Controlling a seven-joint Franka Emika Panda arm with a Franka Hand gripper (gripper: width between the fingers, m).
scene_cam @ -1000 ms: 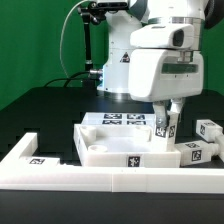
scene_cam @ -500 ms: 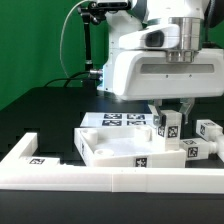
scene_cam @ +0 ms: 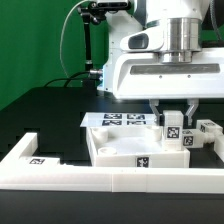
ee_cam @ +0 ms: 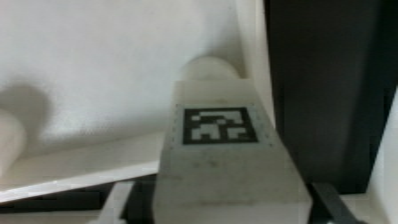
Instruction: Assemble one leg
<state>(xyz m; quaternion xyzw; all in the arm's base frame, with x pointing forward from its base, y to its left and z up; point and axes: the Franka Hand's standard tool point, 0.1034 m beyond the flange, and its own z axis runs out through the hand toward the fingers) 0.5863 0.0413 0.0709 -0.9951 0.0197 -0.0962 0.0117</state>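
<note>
My gripper (scene_cam: 173,116) is shut on a white leg (scene_cam: 173,127), a short blocky post with a square tag sticker. It holds the leg upright on the right end of the large flat white tagged panel (scene_cam: 125,150). In the wrist view the leg (ee_cam: 221,150) fills the middle, tag facing the camera, with the dark fingers (ee_cam: 121,200) pressed on both its sides. Below it lies the white panel (ee_cam: 89,110).
Two more white tagged legs (scene_cam: 209,130) (scene_cam: 188,146) lie at the exterior view's right of the panel. A long white rail (scene_cam: 90,178) runs along the front of the black table. A black stand (scene_cam: 92,50) rises at the back.
The arm has squared up, turning the leg in place at the panel's right end.
</note>
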